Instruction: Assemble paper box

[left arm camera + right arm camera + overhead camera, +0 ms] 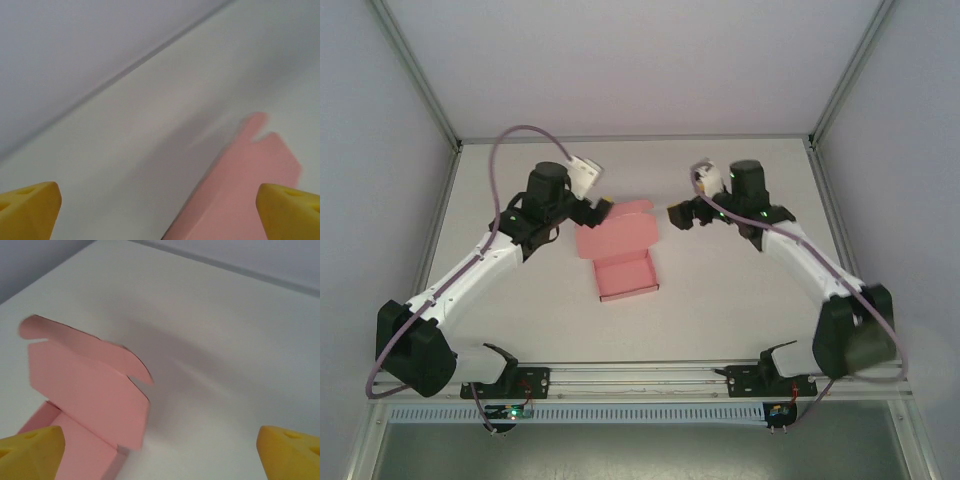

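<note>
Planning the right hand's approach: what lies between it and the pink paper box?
Nothing: the top view shows bare white table between the right hand and the paper box's raised lid.

Box [625, 278] mid-table blocks you, lid [617, 236] raised at far side. Your left gripper [603, 208] hard by lid's left corner; right gripper [677, 215] apart on right. Bare table [750, 295] near side and both flanks: pass there.
</note>
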Controlling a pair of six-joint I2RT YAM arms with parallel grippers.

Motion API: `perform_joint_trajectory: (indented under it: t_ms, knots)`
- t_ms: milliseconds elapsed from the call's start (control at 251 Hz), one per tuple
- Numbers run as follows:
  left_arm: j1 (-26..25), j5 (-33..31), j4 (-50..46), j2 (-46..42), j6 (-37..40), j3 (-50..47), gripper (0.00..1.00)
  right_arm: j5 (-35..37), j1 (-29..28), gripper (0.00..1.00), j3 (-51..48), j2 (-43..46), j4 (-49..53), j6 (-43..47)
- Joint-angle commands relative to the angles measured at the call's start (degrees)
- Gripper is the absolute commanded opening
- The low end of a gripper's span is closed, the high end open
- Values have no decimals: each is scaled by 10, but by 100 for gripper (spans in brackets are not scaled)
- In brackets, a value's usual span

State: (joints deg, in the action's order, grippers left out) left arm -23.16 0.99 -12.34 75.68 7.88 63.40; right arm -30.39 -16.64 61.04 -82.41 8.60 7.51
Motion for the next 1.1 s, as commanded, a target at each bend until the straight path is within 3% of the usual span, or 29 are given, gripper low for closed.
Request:
perform_joint_trajectory:
  t_ms: [0, 68, 227, 379, 479, 555, 631, 698, 786, 918, 1097]
  knots:
    - [54, -49, -114, -7, -302, 2, 100, -84, -23, 98, 104, -91, 87, 144]
    - [81, 0, -156, 3, -322, 4, 100, -93, -35, 95, 189, -159, 163, 200]
    - [104, 92, -178, 47, -269, 0, 100, -77, -59, 89, 373, -293, 365, 331]
    - [111, 190, -163, 77, -244, 5, 100, -84, -66, 87, 465, -355, 486, 399]
    - [110, 231, -153, 92, -226, -1, 100, -72, -70, 84, 481, -377, 500, 396]
    - [110, 242, -160, 107, -211, 1, 94, -63, -75, 80, 486, -391, 500, 387]
    - [110, 273, -157, 119, -199, 2, 89, -58, -77, 67, 494, -402, 502, 384]
    - [110, 304, -156, 128, -190, 3, 82, -54, -79, 65, 499, -407, 500, 376]
    - [109, 306, -176, 139, -177, 11, 73, -39, -80, 64, 501, -409, 493, 367]
    - [109, 289, -187, 146, -163, 8, 68, -37, -78, 60, 505, -420, 500, 367]
    - [109, 295, -192, 154, -154, 9, 50, -43, -78, 35, 502, -423, 500, 362]
